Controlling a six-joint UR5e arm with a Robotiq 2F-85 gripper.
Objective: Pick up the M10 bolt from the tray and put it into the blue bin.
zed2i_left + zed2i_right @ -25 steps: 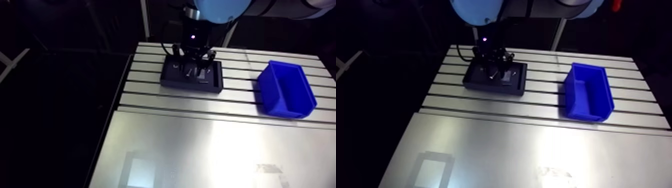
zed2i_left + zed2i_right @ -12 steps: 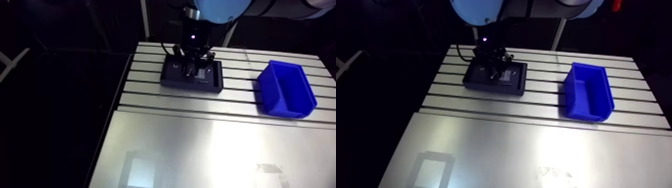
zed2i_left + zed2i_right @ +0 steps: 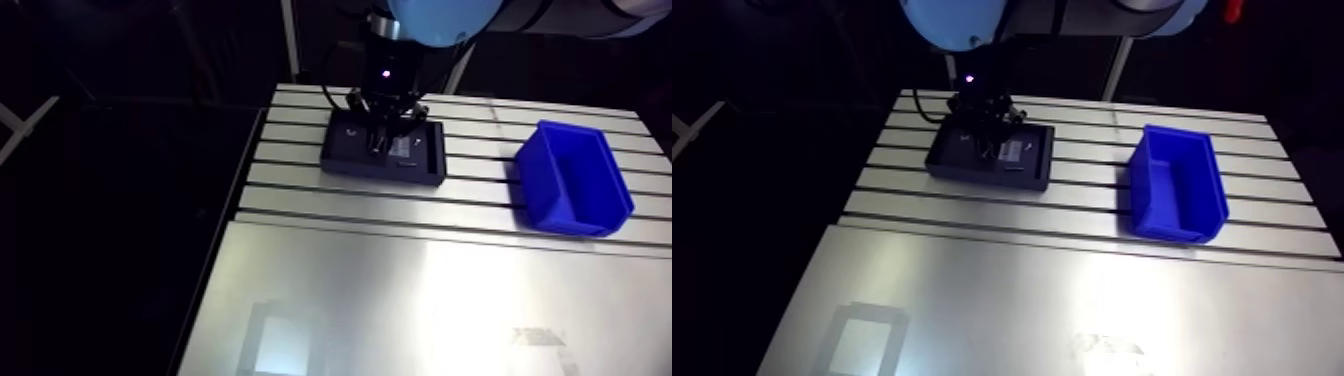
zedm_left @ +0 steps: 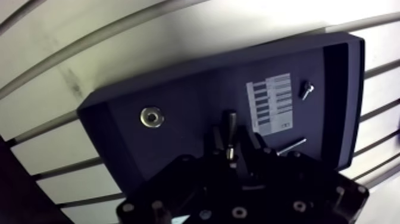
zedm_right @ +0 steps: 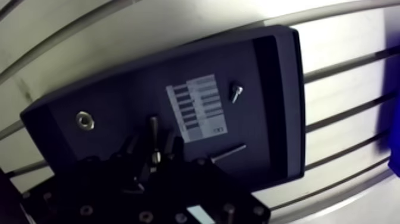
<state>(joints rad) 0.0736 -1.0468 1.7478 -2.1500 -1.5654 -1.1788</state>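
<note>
The slotted table (image 3: 300, 175) fills the upper half of the arm view, and a smooth plate (image 3: 400, 300) covers the lower half. The dark tray (image 3: 380, 176) lies at upper centre. The blue bin (image 3: 535, 190) stands at the right edge, well apart from the tray, with only its bare floor showing inside.

My gripper (image 3: 380, 140) comes straight down from the top edge into the tray.

In the wrist view my fingers (image 4: 215, 138) are drawn close together and have the bolt (image 4: 230, 122) between them, not yet clamped. Its shank points out ahead of my fingertips, over the tray's floor (image 4: 178, 143). I cannot tell whether it touches that floor.

Other parts lie around it in the tray:
- A metal ring (image 4: 152, 117) rests flat to one side of the bolt.
- A white label (image 4: 271, 102) is stuck to the floor on the other side.
- A small screw (image 4: 306, 89) sits just beyond the label, near the tray's end wall.
- A long thin screw (image 4: 291, 146) lies beside my fingers, on the label's side.
</note>
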